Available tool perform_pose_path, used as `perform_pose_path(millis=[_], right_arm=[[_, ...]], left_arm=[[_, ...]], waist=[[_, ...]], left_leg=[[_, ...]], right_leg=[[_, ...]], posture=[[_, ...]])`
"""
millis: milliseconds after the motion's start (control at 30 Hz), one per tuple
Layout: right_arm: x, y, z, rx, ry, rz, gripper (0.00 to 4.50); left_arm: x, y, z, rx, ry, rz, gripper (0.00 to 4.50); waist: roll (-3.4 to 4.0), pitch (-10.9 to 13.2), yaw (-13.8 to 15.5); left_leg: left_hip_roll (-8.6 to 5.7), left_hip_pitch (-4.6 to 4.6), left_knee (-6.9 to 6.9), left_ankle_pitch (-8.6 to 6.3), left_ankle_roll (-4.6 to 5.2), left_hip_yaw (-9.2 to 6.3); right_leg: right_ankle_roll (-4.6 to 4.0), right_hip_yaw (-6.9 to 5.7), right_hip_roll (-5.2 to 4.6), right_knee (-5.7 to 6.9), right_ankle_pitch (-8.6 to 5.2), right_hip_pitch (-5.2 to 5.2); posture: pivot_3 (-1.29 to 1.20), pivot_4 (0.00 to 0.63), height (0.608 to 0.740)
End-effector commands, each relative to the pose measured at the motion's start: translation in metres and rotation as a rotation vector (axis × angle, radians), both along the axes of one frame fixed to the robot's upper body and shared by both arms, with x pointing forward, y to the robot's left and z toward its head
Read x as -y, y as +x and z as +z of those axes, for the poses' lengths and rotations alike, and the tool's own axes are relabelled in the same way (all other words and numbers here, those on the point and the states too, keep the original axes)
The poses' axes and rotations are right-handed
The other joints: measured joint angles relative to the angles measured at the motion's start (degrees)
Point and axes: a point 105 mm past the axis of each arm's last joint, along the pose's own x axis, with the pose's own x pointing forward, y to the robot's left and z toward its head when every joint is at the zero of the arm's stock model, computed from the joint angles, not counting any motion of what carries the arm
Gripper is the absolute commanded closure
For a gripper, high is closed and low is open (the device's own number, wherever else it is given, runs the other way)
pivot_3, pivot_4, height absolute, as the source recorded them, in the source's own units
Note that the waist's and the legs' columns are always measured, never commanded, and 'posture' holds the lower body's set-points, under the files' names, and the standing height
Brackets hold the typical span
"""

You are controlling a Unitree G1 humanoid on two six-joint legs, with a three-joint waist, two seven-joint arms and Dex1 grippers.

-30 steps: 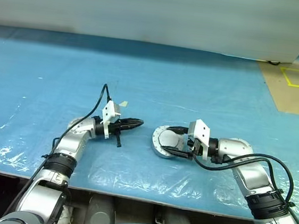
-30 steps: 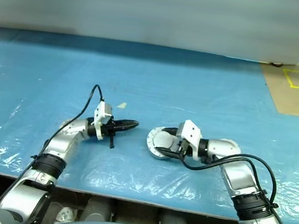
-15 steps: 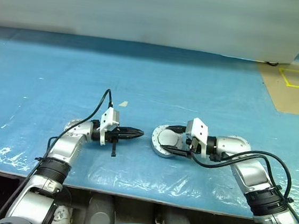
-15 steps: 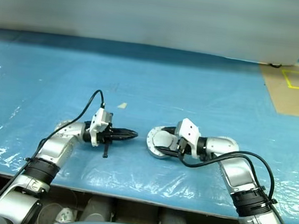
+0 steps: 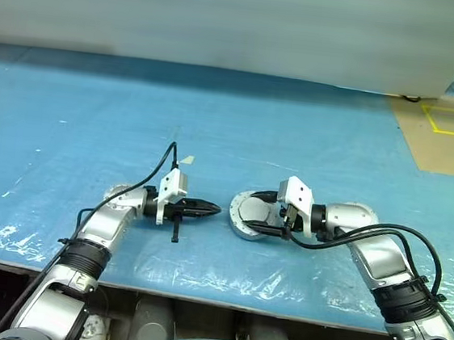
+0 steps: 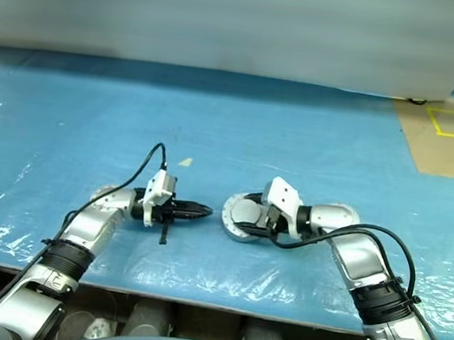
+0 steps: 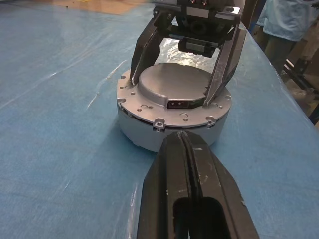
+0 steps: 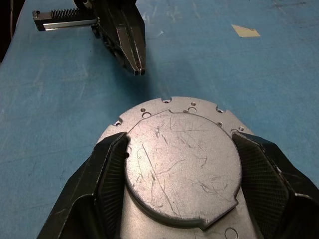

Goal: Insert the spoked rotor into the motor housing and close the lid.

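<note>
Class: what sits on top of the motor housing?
The lid sits on the motor housing, with the right gripper straddling it. The inside is covered, so the rotor and windings cannot be seen.

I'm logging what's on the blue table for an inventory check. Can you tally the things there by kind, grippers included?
Motor housing with the lid on top: 1
Scrap of tan tape: 1
Grippers: 2, the left gripper shut and empty, the right gripper clasping the lid's raised centre
Total: 4
</note>
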Motion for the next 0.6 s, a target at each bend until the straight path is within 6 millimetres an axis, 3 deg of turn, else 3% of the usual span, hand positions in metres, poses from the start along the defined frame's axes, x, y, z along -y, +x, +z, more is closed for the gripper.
perform_pose_path(millis=[33,267,433,600], right_arm=[[0.037,0.006,-0.044,-0.029,-0.23,-0.125,1.52],[0.017,-0.017,-0.033,-0.173,-0.046,-0.043,1.52],[0.031,-0.016,-0.047,-0.142,-0.171,-0.042,1.52],[0.032,-0.012,-0.048,-0.123,-0.179,-0.062,1.52]], left_arm=[[0.004,0.003,0.008,0.033,-0.011,-0.005,4.5],[0.003,0.006,0.01,0.044,-0.01,0.006,4.5],[0.005,0.008,0.011,0.049,-0.013,0.008,4.5],[0.011,0.011,0.012,0.061,-0.016,0.007,4.5]], waist=[[-0.04,0.0,-0.1],[0.02,-0.1,0.3],[-0.03,-0.1,0.4],[-0.01,-0.1,0.4]], left_leg=[[0.0,-0.02,0.0,0.0,0.0,0.0],[0.01,0.01,-0.07,-0.01,0.0,0.0],[-0.01,-0.19,-0.14,0.0,0.0,0.0],[-0.02,-0.13,-0.2,-0.01,0.0,0.0]], right_leg=[[0.0,0.0,0.0,-0.01,0.0,0.0],[0.05,0.0,-0.03,-0.02,-0.03,-0.06],[0.09,-0.03,-0.01,-0.1,-0.07,-0.22],[0.08,-0.09,-0.02,-0.1,-0.09,-0.17]], posture=[[0.0,0.15,0.74],[0.0,0.15,0.74],[0.0,0.15,0.74],[0.0,0.15,0.74]])
